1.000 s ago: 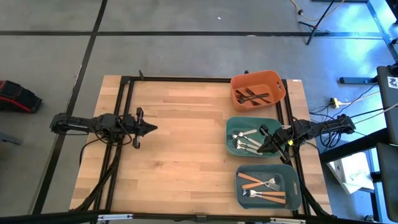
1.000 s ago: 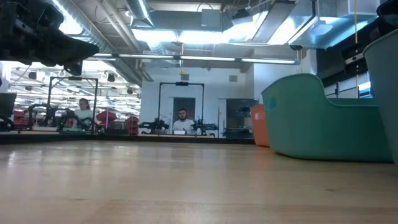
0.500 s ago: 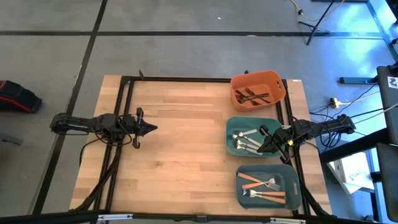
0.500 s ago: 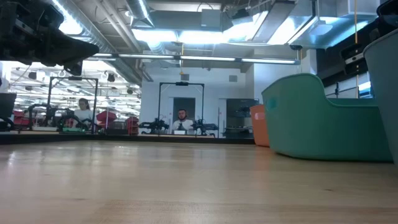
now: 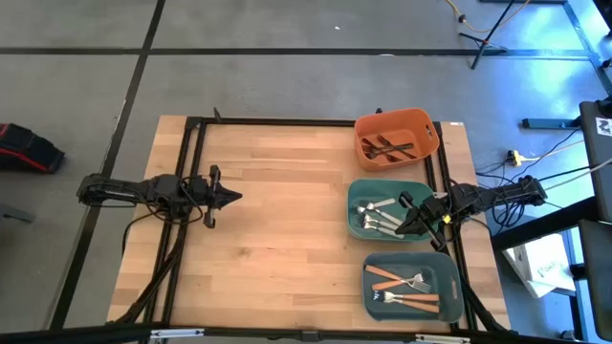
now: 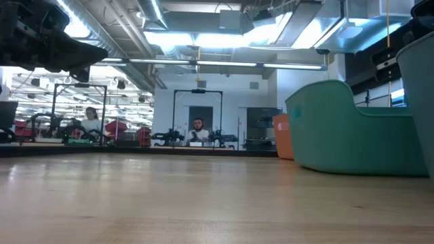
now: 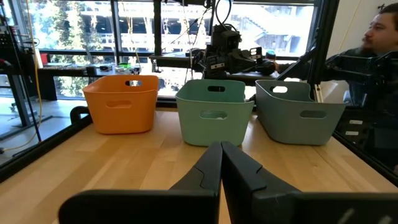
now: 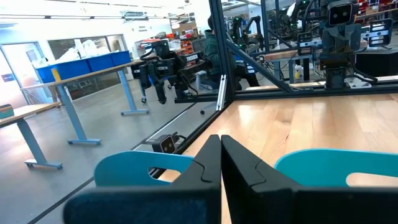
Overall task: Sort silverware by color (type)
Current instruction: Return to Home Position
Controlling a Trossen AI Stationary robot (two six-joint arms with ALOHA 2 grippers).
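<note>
When seen from above, all forks lie in bins: dark forks (image 5: 390, 147) in the orange bin (image 5: 392, 113), silver forks (image 5: 375, 218) in the green bin (image 5: 387, 182), orange-handled forks (image 5: 402, 284) in the blue bin (image 5: 411, 256). Down low, the table (image 6: 169, 196) is bare, so sorting looks done. Left wrist: left gripper (image 7: 221, 147) pinched shut, empty. Right wrist: right gripper (image 8: 220, 139) shut, empty, above the green bin.

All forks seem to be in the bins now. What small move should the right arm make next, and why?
Probably draw the right gripper back off the green bin toward its rest pose. Its fingers are shut on nothing, the forks in view lie in bins, and the left gripper waits at the table's left side.
</note>
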